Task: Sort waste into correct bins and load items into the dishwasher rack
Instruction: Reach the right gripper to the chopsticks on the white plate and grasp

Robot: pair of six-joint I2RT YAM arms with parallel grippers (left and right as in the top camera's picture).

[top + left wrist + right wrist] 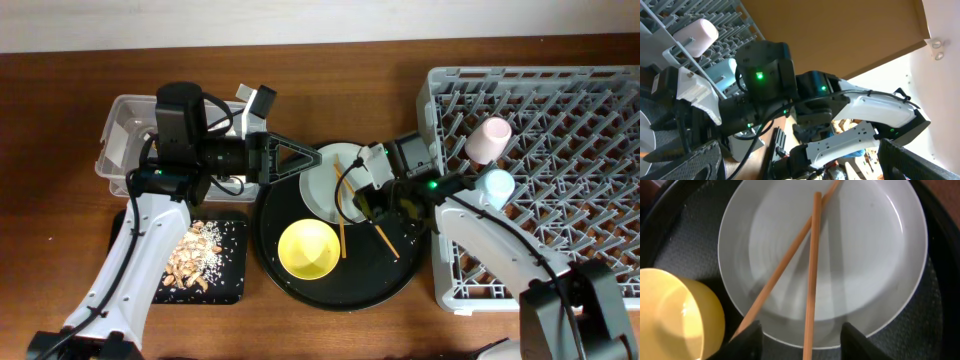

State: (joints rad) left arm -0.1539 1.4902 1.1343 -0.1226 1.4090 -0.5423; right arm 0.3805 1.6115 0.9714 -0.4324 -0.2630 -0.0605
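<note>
The right gripper [804, 340] hangs with jaws spread astride one of the chopsticks [812, 255] that lie crossed on the pale plate [865, 255] at centre frame. It looks lined up to pinch that stick for the rack [560, 100] at right. The left gripper [305, 160] hovers just left of the plate, jaws spread and empty, probably keeping clear.

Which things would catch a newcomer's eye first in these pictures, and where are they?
The big grey dishwasher rack fills the right side, with a pink cup and a blue cup in its left part. In the middle, a round black tray carries a yellow bowl and a pale plate with two chopsticks across it. The right arm holds its jaws apart on either side of one chopstick.
</note>
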